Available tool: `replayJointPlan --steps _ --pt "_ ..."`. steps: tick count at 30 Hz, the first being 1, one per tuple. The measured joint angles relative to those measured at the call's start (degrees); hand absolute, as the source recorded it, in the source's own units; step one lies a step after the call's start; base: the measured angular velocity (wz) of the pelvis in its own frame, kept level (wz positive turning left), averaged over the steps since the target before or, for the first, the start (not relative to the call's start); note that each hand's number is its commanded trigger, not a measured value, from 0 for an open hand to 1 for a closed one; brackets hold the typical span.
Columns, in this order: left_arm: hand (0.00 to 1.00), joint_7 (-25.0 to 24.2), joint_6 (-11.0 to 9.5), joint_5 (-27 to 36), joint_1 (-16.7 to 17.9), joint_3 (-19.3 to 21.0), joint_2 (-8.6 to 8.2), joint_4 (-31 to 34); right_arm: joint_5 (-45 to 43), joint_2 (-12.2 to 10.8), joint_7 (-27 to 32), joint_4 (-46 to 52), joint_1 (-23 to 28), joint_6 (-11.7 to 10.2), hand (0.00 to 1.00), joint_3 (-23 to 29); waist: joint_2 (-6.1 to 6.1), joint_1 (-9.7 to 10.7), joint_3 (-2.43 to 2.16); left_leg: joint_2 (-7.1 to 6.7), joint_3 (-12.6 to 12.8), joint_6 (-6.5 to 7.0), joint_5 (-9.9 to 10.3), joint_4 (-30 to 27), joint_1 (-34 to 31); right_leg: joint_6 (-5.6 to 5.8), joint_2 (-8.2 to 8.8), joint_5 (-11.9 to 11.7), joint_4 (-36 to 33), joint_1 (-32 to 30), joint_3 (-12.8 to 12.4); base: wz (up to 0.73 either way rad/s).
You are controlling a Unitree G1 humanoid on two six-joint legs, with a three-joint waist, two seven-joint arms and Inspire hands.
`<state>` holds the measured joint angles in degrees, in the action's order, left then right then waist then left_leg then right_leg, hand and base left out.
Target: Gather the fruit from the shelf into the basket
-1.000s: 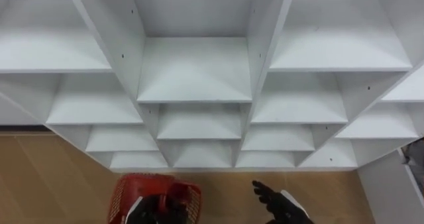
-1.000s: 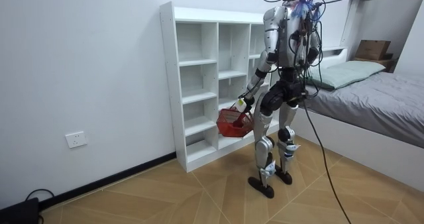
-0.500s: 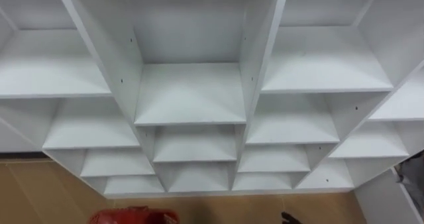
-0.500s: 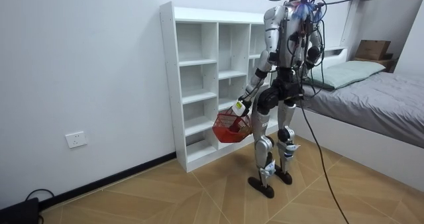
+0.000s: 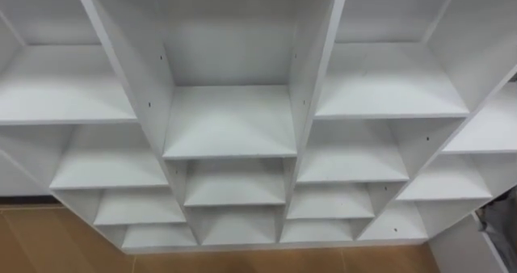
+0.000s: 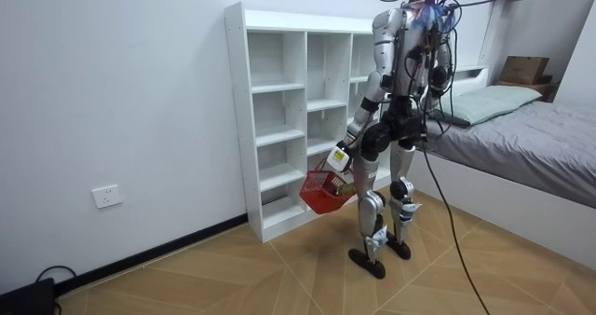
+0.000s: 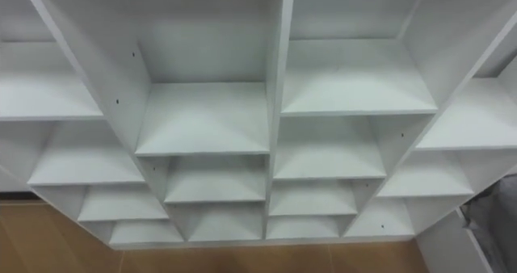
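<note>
The closet is a white open shelf unit (image 5: 230, 123) of several square compartments, and I look into it from close up. In the room view I stand upright facing this shelf unit (image 6: 279, 119). My left hand (image 6: 341, 157) hangs low by my thigh, curled round the handle of a red wire basket (image 6: 321, 192). The basket dangles tilted below the hand, beside the lower shelves. What lies in it is too small to tell.
A bed (image 6: 521, 138) with a grey cover stands close behind me at the room view's right. Wooden floor (image 6: 279, 268) stretches open toward the room view's left, along a white wall with a socket (image 6: 107, 197).
My left hand has shifted the basket a little, still low beside my thigh. The eye view has tipped upward, so the basket and my right hand have slid off its lower edge.
</note>
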<state>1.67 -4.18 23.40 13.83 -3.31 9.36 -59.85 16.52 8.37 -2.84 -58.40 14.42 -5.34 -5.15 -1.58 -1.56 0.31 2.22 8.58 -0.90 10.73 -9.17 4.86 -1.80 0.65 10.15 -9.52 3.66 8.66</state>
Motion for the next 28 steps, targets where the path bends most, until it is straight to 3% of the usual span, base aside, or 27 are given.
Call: replayJointPlan --steps 4,7,12,17,28 --pt "1.00 -0.2 0.6 3.7 1.0 2.7 -0.18 -2.4 3.3 0.0 0.1 -4.4 -0.2 0.3 0.00 3.6 0.39 0.6 -0.13 0.01 -0.1 -0.02 0.5 0.0 1.3 0.12 -0.04 0.1 0.7 1.6 0.2 0.01" --pt "1.00 -0.2 2.2 3.9 1.0 5.2 -0.96 -4.4 5.8 -0.1 -0.3 -7.5 -0.9 1.8 0.00 5.4 0.40 1.2 -0.13 -0.06 0.0 0.00 0.7 0.0 1.9 0.26 -0.02 0.2 0.8 2.3 0.2 0.00" --pt "1.00 -0.1 5.6 3.9 1.0 5.5 -1.20 -5.9 6.4 -0.1 -0.9 -9.7 -1.3 3.8 0.00 7.2 0.37 1.4 -0.14 -0.09 -0.3 0.02 0.7 -0.2 2.0 0.27 0.01 0.3 0.8 2.4 0.2 0.00" --pt "1.00 0.0 6.7 3.4 0.8 5.6 -1.19 -6.3 6.9 -0.1 -0.3 -10.6 -2.0 5.2 0.00 7.6 -0.06 1.3 0.14 -0.18 -0.8 0.03 0.7 -0.4 2.1 0.34 0.00 0.4 0.7 2.7 0.2 0.05" --pt "1.00 -0.1 8.2 3.3 0.4 5.7 -1.20 -6.5 7.8 0.0 1.7 -10.9 -2.0 6.8 0.00 7.7 0.61 1.4 -0.03 -0.22 -0.8 0.09 0.9 -0.3 2.8 0.36 -0.02 0.4 0.7 3.3 0.0 0.00"
